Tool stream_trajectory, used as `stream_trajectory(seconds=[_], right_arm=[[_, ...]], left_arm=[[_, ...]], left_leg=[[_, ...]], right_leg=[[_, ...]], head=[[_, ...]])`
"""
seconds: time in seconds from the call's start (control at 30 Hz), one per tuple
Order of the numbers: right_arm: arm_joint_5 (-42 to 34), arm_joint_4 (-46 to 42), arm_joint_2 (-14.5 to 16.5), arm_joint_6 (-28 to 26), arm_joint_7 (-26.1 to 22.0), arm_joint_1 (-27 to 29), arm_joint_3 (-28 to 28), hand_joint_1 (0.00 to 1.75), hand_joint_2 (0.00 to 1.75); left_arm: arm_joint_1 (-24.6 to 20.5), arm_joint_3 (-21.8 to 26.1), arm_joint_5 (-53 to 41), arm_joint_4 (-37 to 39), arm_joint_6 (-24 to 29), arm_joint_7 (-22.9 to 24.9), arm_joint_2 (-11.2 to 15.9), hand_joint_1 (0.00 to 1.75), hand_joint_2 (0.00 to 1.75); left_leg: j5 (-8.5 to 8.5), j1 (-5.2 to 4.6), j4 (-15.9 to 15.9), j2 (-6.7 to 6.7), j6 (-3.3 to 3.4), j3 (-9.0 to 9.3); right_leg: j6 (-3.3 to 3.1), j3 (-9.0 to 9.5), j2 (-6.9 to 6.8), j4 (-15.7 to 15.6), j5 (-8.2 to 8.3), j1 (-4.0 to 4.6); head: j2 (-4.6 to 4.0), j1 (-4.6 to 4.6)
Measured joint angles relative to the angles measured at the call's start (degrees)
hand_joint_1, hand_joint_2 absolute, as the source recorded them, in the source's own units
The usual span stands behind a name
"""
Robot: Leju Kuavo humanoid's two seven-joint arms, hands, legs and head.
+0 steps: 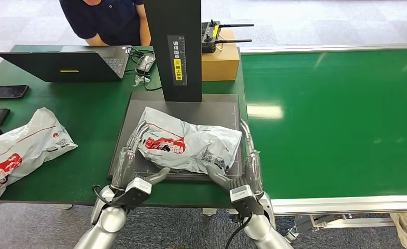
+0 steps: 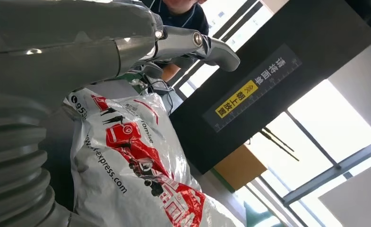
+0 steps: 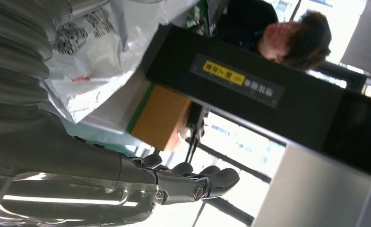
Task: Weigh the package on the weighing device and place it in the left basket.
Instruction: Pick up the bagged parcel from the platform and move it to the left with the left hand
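Package (image 1: 188, 145), a white courier mailer bag with red print, lay on the dark platform of the weighing device (image 1: 139, 111), below its black upright column (image 1: 178, 49), which carried a yellow-and-white label. Left hand (image 1: 131, 166) lay along the bag's left edge with fingers extended and thumb reaching in under the near edge; right hand (image 1: 245, 163) mirrored it along the right edge. Both hands were spread and flanked the bag, touching or just beside it, but whether either had any purchase on it could not be told; the wrist views showed the fingers stretched out past the bag, closed on nothing. By its wrinkled surface the bag was judged soft, light and slippery, likely to sag and slide if pinched at one corner; pressing in from both sides, with the thumbs under the near edge, seemed the surest hold. A second, similar bag (image 1: 19, 153) lay on the green table (image 1: 87, 104) to the left, near a laptop (image 1: 61, 65) and a phone (image 1: 6, 92). A cardboard box (image 1: 221, 63) stood beside the column, and a person (image 1: 110, 21) sat behind the table. A green conveyor (image 1: 336, 114) ran to the right.
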Motion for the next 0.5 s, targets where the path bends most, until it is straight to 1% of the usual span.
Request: stream_trajectory(seconds=[0.07,0.17,0.5], right_arm=[[-0.2,-1.7,0.0,-2.3,0.0,0.7,-0.5,0.0,1.75],[-0.6,-3.8,-0.1,-3.8,0.0,1.7,-1.7,0.0,1.75],[-2.7,-10.4,-0.1,-4.1,0.0,5.9,-7.4,0.0,1.75]], left_arm=[[0.0,0.1,-1.6,-0.5,-0.9,0.8,0.0,0.0,1.75],[-0.3,0.1,-2.9,-0.7,-1.8,1.2,0.0,0.0,1.75],[-4.3,-1.3,-5.8,0.9,-2.8,1.3,-0.1,0.0,1.75]], left_leg=[[0.0,0.0,0.0,0.0,0.0,0.0],[0.0,0.0,0.0,0.0,0.0,0.01],[0.0,0.0,0.0,-0.02,0.0,0.0]], right_leg=[[0.0,0.0,0.0,0.0,0.0,0.0],[0.0,0.0,0.0,0.0,0.0,0.0],[0.0,0.0,-0.02,0.0,0.0,0.0]], head=[[0.0,0.0],[0.0,0.01],[0.0,0.01]])
